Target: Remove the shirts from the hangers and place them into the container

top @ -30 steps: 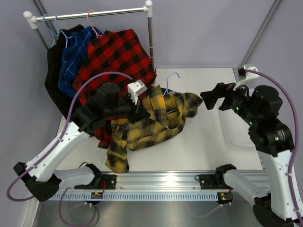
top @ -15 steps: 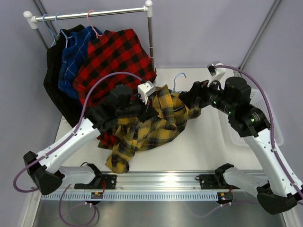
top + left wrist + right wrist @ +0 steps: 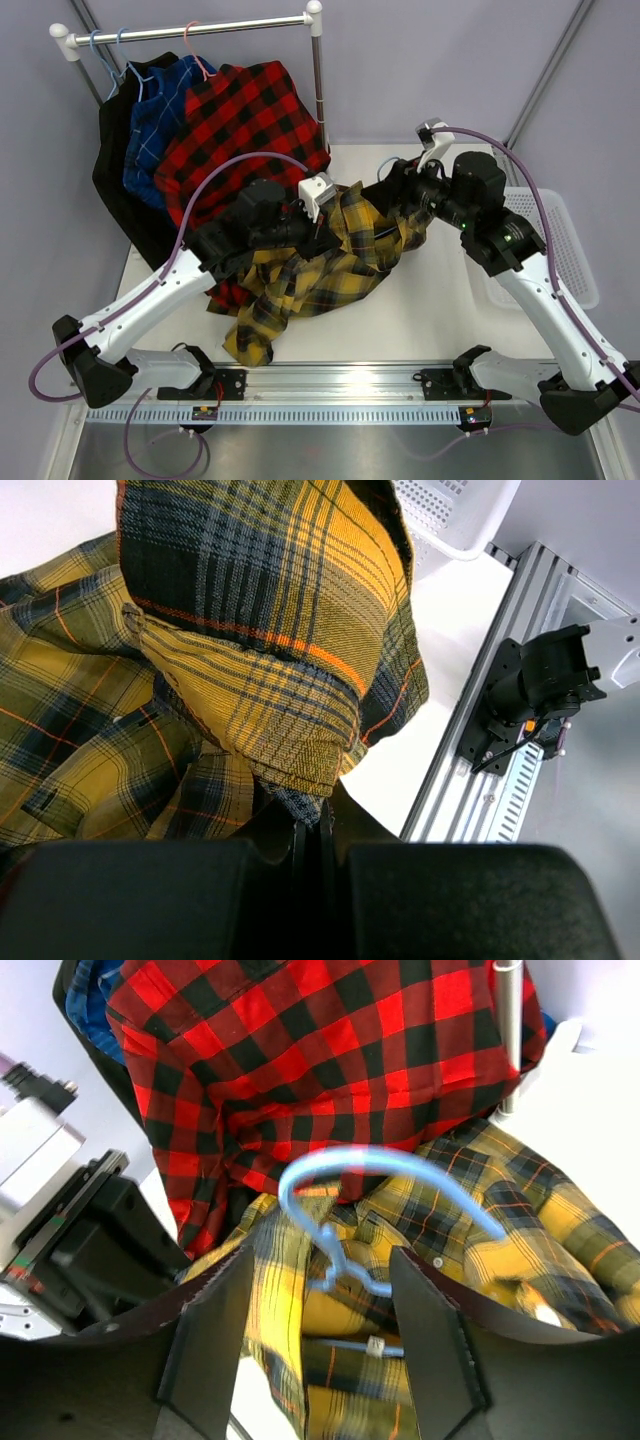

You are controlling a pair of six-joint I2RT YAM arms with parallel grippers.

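Hanger (image 3: 350,1157) between right fingers (image 3: 210,1330); left fingers (image 3: 275,832) pinch shirt (image 3: 250,630).

The loose shirt (image 3: 320,275) lies heaped at the centre of the counter (image 3: 440,320). Its hanger (image 3: 360,1158) pokes out at the heap's 1 o'clock, between the parted fingers of the right end effector (image 3: 320,1255). The left end effector (image 3: 322,810) pinches a fold at 12 o'clock. Three hanging shirts (image 3: 230,120) crowd the rail (image 3: 200,27) at 11 o'clock; the container (image 3: 570,240) sits at 3 o'clock

Left arm (image 3: 150,300), right arm (image 3: 545,300) wore white shells, black joint housings. Purple cables (image 3: 215,170) looped along both. White camera blocks (image 3: 318,192) capped wrists. Right gripper (image 3: 320,1255) had matte black fingers (image 3: 215,1340).
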